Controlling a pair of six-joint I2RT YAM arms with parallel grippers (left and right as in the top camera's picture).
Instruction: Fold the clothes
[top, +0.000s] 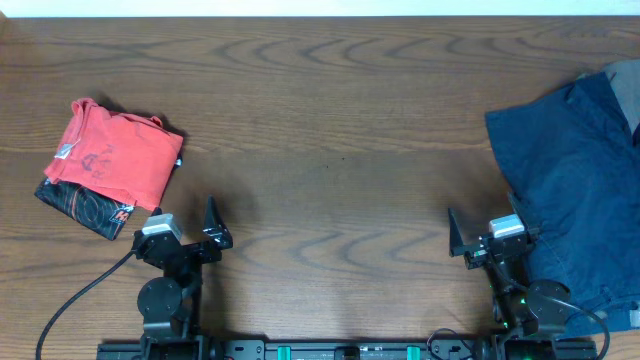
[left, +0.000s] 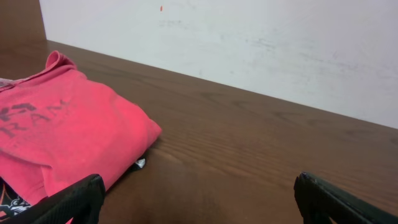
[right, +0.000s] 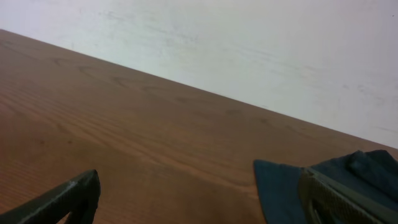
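Clothes (top: 580, 190) of dark navy cloth lie spread and rumpled at the right edge of the table (top: 330, 130), running from the far right corner down past the right arm's base. The right gripper (top: 490, 236) is raised at the near edge with its jaws spread wide and nothing between them; in the right wrist view the gap (right: 202, 202) frames only bare wood, and the navy cloth (right: 280, 186) shows just behind the right-hand finger (right: 339, 202), though whether that finger touches it cannot be told. The left gripper (top: 183, 236) sits at the near left, likewise wide and empty, its two dark fingers at the lower corners of the left wrist view (left: 196, 205). Beyond it, toward the far left, a folded red-orange T-shirt (top: 115, 160) rests on top of a black garment with orange print (top: 85, 208), whose edge peeks out beneath. A dark cable (top: 80, 295) trails from the left arm's wrist.
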